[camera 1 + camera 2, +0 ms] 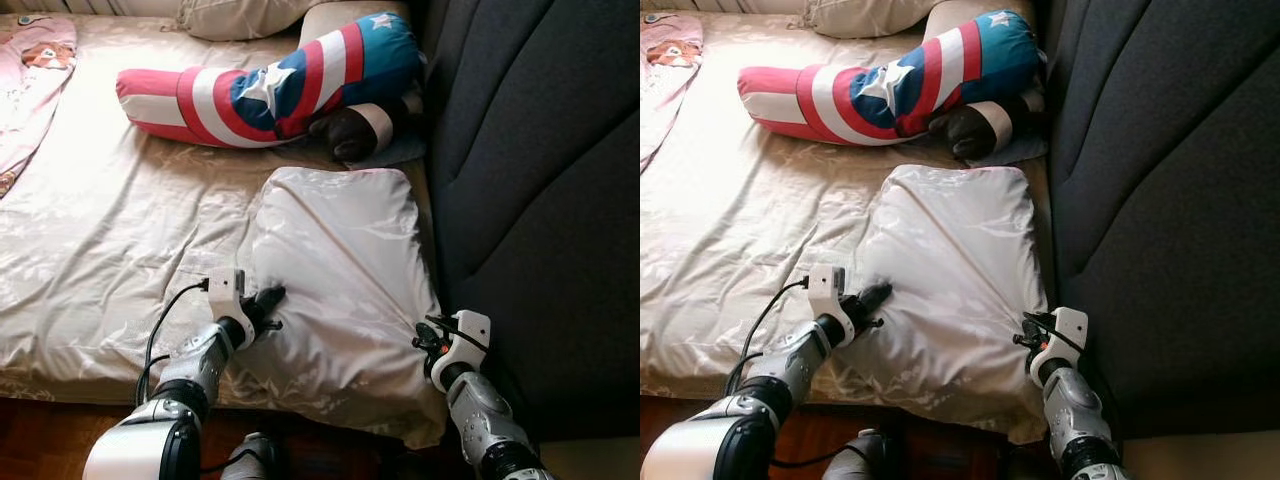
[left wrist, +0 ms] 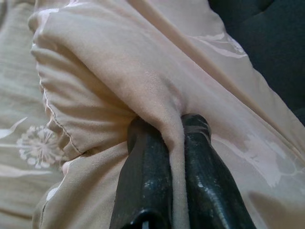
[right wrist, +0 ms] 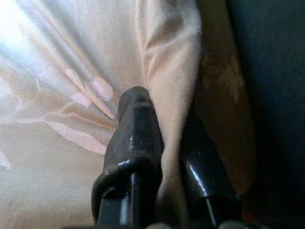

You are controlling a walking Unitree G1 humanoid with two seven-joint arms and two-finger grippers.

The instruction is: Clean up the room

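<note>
Now we pinch pillow [image 1: 340, 270] near edge: left end effector [image 1: 268, 305], right end effector [image 1: 430, 345] both clamped on fabric; placing by headboard.

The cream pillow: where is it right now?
The cream pillow lies on the bed beside the dark headboard, below the striped bolster, pinched by both tools.

Head eyes look down; wrist cameras sit close, perhaps touching, the pillow [image 1: 340, 280].

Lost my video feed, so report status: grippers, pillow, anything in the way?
Left gripper and right gripper both pinching folds of the beige pillow. Pillow lies on bed by dark headboard. Striped star cushion beyond it.
</note>
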